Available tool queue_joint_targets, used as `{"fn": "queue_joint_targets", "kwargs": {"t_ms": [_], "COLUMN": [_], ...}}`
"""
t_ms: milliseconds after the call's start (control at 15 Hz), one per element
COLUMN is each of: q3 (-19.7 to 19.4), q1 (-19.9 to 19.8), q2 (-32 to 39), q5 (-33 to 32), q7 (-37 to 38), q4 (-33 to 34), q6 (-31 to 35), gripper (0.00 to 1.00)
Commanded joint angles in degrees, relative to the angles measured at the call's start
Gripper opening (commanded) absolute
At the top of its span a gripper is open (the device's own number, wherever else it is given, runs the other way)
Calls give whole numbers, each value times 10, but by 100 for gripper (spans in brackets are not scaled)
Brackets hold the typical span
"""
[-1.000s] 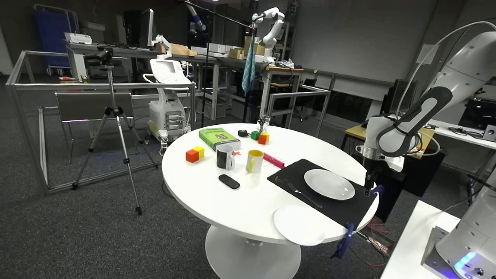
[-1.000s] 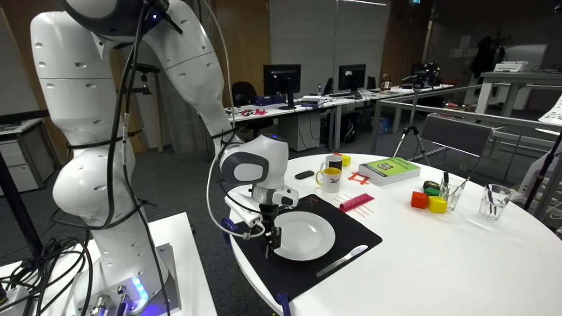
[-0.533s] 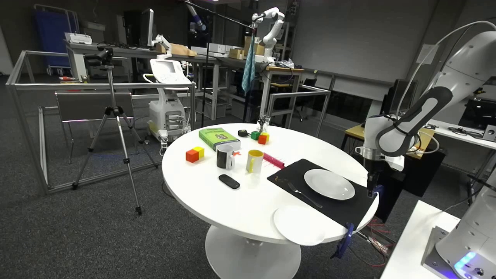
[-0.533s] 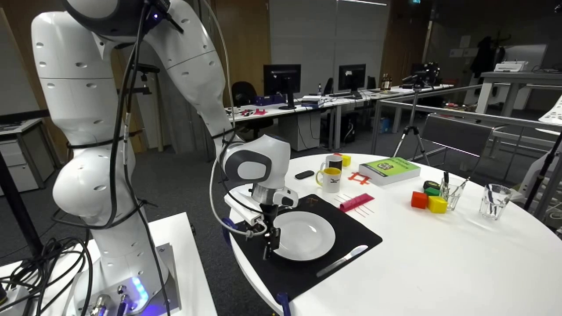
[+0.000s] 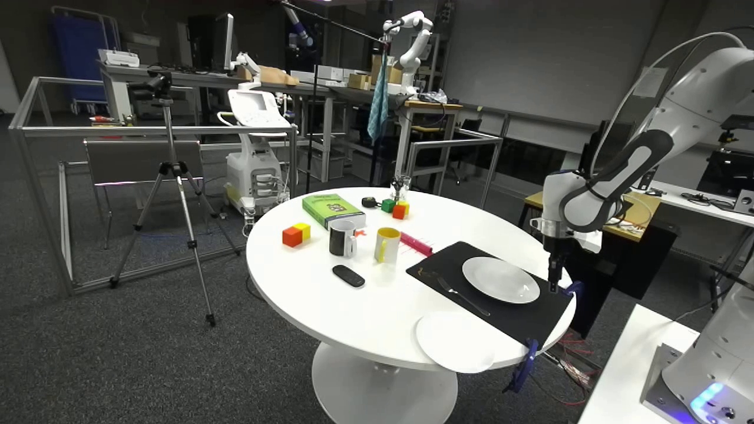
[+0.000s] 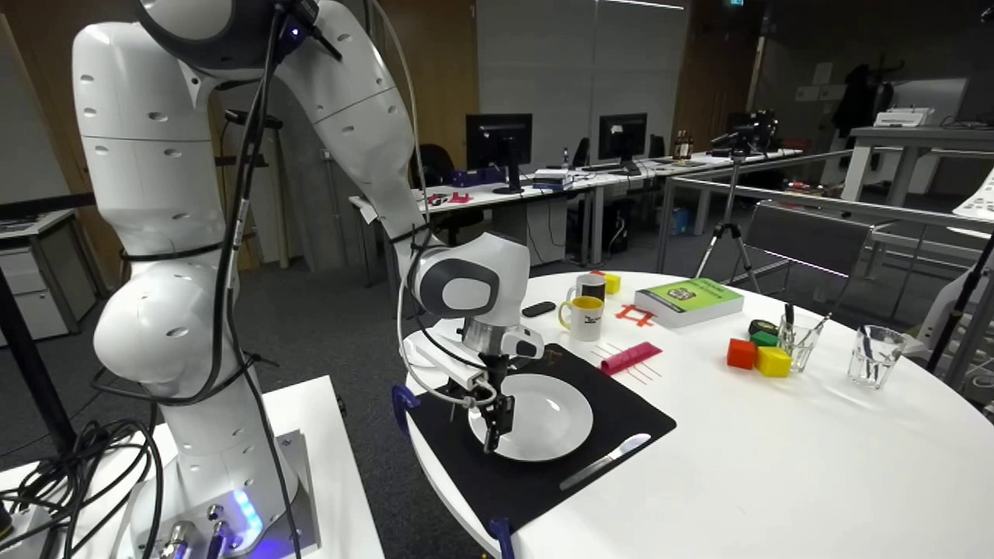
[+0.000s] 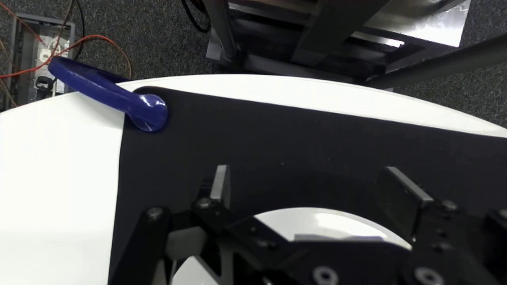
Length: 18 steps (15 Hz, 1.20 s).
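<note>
2 mugs point(image 6: 588, 320), 2 glasses point(image 6: 874, 357), 5 cubes point(image 6: 741, 354), 2 blue clamps point(image 7: 119, 99), 1 mat point(image 7: 273, 146)

Plate point(image 6: 547, 419) on mat point(image 6: 623, 407), mat on tbl point(image 6: 776, 466)

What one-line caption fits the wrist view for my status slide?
Open gripper over a black mat, white plate partly hidden behind it, blue clamp on the mat's corner.

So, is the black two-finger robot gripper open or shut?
Open: the wrist view shows the gripper with its fingertips wide apart.
</note>
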Motion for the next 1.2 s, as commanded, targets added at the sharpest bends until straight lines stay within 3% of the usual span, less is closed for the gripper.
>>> {"fn": "queue_joint_targets", "kwargs": {"t_ms": [0,1133], "q3": [9,27], "q1": [2,-2], "q2": [39,122], "q5": [-10,-14], "q7": [-2,-38], "q4": [38,93], "q6": [-25,-47], "gripper": [100,100]}}
